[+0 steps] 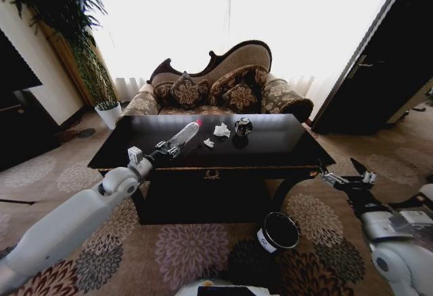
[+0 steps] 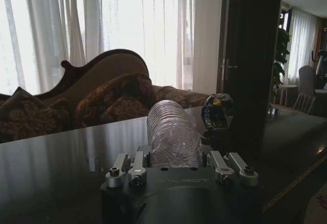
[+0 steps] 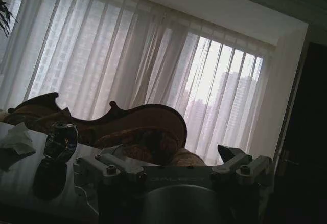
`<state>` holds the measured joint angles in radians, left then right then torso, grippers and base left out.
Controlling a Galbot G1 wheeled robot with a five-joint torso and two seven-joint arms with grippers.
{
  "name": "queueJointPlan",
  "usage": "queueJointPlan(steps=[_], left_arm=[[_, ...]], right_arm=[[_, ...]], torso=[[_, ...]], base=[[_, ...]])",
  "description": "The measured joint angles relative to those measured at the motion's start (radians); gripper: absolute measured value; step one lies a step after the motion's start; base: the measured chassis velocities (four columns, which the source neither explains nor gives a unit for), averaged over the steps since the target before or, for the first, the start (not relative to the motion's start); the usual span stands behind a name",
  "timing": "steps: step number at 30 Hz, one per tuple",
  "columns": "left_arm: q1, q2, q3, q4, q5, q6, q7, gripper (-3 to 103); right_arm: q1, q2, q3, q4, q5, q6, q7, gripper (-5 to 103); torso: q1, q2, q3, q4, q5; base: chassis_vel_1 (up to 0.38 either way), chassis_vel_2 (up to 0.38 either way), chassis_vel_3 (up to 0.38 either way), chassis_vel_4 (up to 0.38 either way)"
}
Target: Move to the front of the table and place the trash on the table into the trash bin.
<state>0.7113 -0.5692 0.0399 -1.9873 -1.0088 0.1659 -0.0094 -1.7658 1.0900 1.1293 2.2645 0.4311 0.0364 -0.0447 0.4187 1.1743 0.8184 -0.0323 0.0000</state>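
Note:
The table (image 1: 284,146) stands before me, dark and glossy. A clear plastic bottle (image 1: 184,134) with a red cap is held above it; on the table lie two white paper wads (image 1: 221,130) (image 1: 209,143) and a dark shiny crushed can (image 1: 243,126). My left gripper (image 1: 167,149) reaches over the front left of the top and is shut on the bottle's (image 2: 173,132) base end. The can (image 2: 216,111) sits just beyond it. My right gripper (image 1: 346,173) hangs open off the table's front right corner, fingers (image 3: 232,154) spread, facing the can (image 3: 60,141) and a wad (image 3: 16,138). The trash bin (image 1: 278,232) stands on the carpet by the right front leg.
A patterned sofa (image 1: 216,83) with cushions stands right behind the table. A white plant pot (image 1: 108,113) sits at the back left under a tall plant. A dark door (image 1: 392,59) closes off the right side and dark furniture (image 1: 17,107) the left.

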Motion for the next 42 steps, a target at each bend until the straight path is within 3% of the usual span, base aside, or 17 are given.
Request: queueJointPlan(steps=[2,4,7,8,10,12,13,15,20,28,42], left_arm=[[0.002,0.012,0.003,-0.051,-0.043,0.017,-0.014,45],[0.002,0.013,0.006,-0.063,-0.054,0.021,-0.017,45],[-0.035,0.016,0.059,-0.138,-0.107,0.041,-0.038,45],[-0.035,0.016,0.059,-0.138,-0.107,0.041,-0.038,45],[-0.057,0.017,0.095,-0.159,-0.114,0.044,-0.043,45],[-0.097,0.019,0.152,-0.194,-0.133,0.050,-0.049,45],[-0.097,0.019,0.152,-0.194,-0.133,0.050,-0.049,45],[-0.146,0.021,0.211,-0.225,-0.166,0.060,-0.051,45],[-0.246,-0.005,0.312,-0.237,-0.224,0.071,-0.053,45],[-0.362,-0.081,0.423,-0.266,-0.339,0.103,-0.076,45],[-0.332,-0.188,0.498,-0.235,-0.312,0.113,-0.103,44]], right_arm=[[-0.009,0.009,-0.001,0.002,-0.130,0.064,-0.003,100],[-0.012,0.013,-0.002,0.003,-0.171,0.083,-0.004,100],[-0.041,0.051,0.001,0.016,-0.384,0.181,-0.020,100],[-0.041,0.051,0.001,0.016,-0.384,0.181,-0.020,100],[-0.053,0.076,0.000,0.023,-0.477,0.226,-0.021,100],[-0.063,0.113,-0.006,0.024,-0.670,0.305,-0.014,100],[-0.063,0.113,-0.006,0.024,-0.670,0.305,-0.014,100],[-0.064,0.139,-0.015,0.011,-0.822,0.385,0.003,100],[-0.043,0.155,-0.029,-0.014,-1.012,0.477,0.045,100],[-0.013,0.155,-0.048,-0.050,-1.153,0.527,0.088,100],[0.011,0.204,-0.124,-0.088,-1.246,0.528,0.109,100]], torso=[[0.000,0.000,0.000,0.0000,0.0000],[0.000,0.000,0.000,0.0000,0.0001],[0.000,0.000,0.000,-0.0001,0.0000],[0.000,0.000,0.000,-0.0001,0.0000],[0.000,0.000,0.000,-0.0004,0.0000],[0.000,0.000,0.000,-0.0004,0.0001],[0.000,0.000,0.000,-0.0004,0.0001],[0.000,0.000,0.000,-0.0002,-0.0001],[0.000,0.000,0.000,-0.0001,0.0000],[0.000,0.000,0.000,-0.0001,0.0000],[0.000,0.000,0.000,-0.0002,0.0000]], base=[[0.000,0.000,0.000,0.000],[0.000,0.000,0.000,0.000],[0.000,0.000,0.000,0.000],[0.000,0.000,0.000,0.000],[0.000,0.000,0.000,0.000],[0.000,0.000,0.000,0.000],[0.000,0.000,0.000,0.000],[0.000,0.000,0.000,0.000],[0.000,0.000,0.000,0.000],[0.000,0.000,0.000,0.000],[0.000,0.000,0.000,0.000]])
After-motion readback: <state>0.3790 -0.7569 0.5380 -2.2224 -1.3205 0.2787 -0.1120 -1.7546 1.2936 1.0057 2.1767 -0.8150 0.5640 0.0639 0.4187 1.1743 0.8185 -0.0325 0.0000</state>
